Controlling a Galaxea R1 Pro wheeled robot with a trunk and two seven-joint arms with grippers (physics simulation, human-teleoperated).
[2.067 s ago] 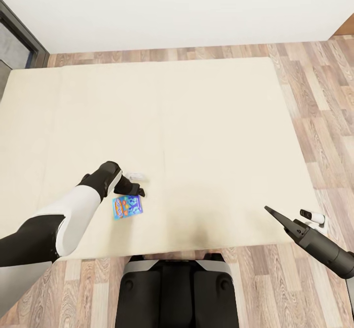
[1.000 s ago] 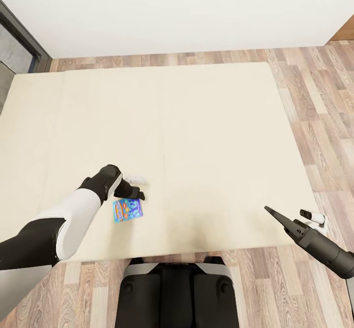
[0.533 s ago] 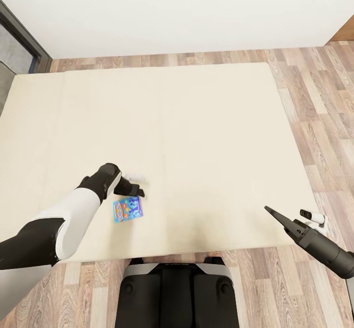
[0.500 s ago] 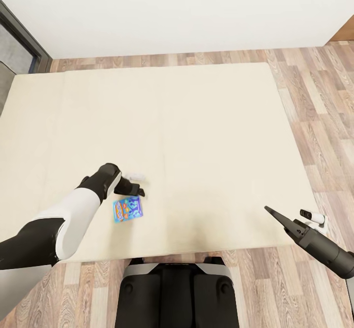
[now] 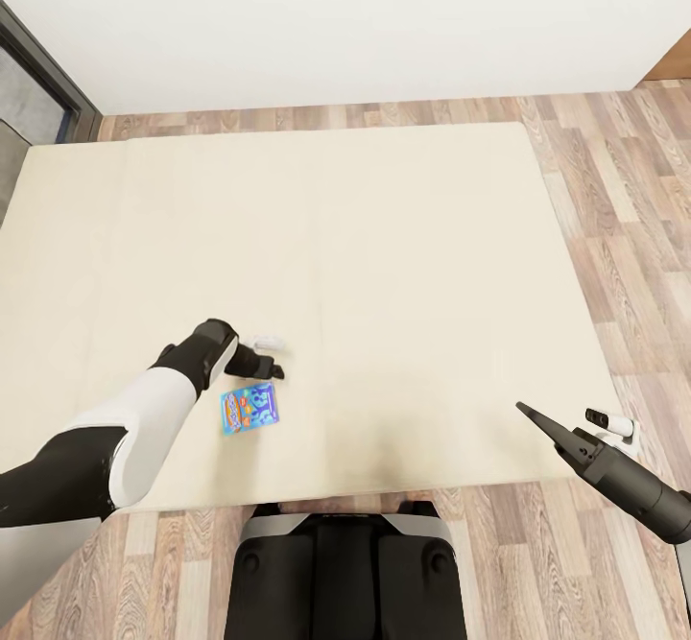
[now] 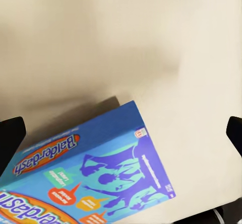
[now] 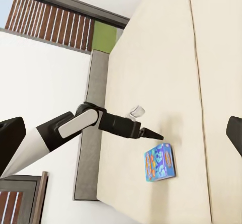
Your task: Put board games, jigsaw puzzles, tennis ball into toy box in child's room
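- Cream fabric bed [image 5: 384, 266] takes up most of the head view; all positions below are relative to it.
- Blue flat rectangular board game box [image 5: 250, 407] with orange "Balderdash" logo lies flat on the bed near its front edge, toward the robot's left; also seen at [image 6: 96, 178] and [image 7: 160, 162].
- Left gripper [image 5: 275, 369] on the black-and-white left arm hangs just past the box's far edge, above the bed; right wrist view shows it at [image 7: 151, 133], apart from the box, not gripping it.
- Left fingers: the two black tips sit at opposite edges of the left wrist view, one at [image 6: 10, 133], wide apart, nothing between them but box and bed.
- Small white part [image 5: 267, 341] sits beside the left wrist, over the bed; what it is can't be told.
- Right gripper [image 5: 528, 413], black and pointed, sits at the bed's front right corner; its finger tips show far apart at the right wrist view's edges.
- Wood plank floor [image 5: 624, 199] runs around the bed; white wall [image 5: 345, 16] behind it.
- Dark door frame [image 5: 48, 59] is off the bed's far left corner.
- Nothing lies between the left gripper and the box.
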